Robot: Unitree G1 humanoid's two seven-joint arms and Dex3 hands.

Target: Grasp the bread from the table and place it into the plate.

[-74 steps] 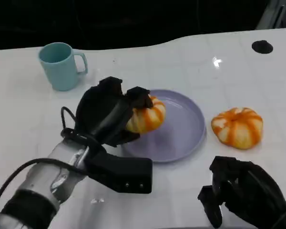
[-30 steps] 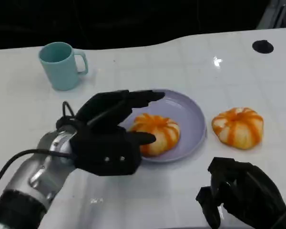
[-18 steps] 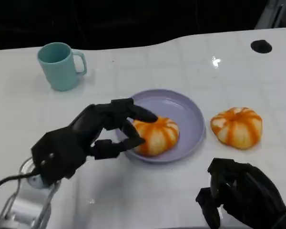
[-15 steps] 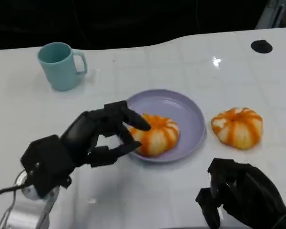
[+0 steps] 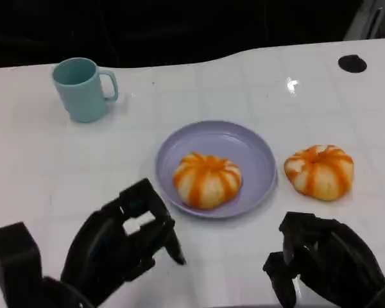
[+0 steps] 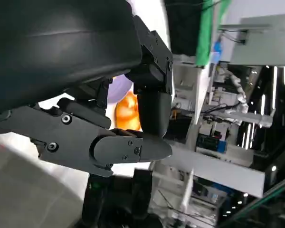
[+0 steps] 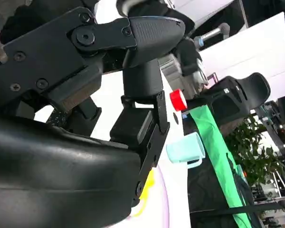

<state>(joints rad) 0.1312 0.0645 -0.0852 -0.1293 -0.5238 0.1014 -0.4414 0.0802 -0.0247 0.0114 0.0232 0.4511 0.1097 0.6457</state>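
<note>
One orange-and-white striped bread (image 5: 206,179) lies inside the lilac plate (image 5: 260,149) at the table's middle. A second striped bread (image 5: 319,170) sits on the table just right of the plate. My left hand (image 5: 125,240) hovers low at the near left, short of the plate, fingers loosely apart and holding nothing. In the left wrist view, a bit of bread (image 6: 127,108) and plate (image 6: 118,90) shows past the fingers (image 6: 133,147). Near the front edge, below the second bread, my right hand (image 5: 324,263) rests with nothing in it.
A teal mug (image 5: 82,88) stands at the back left, also seen in the right wrist view as the mug (image 7: 186,148). A small black disc (image 5: 353,63) lies at the far right. The table's back edge runs behind the mug.
My left hand carried the bread over the plate, let it go there, then drew back toward the near left. The right hand and the second bread stayed put.
</note>
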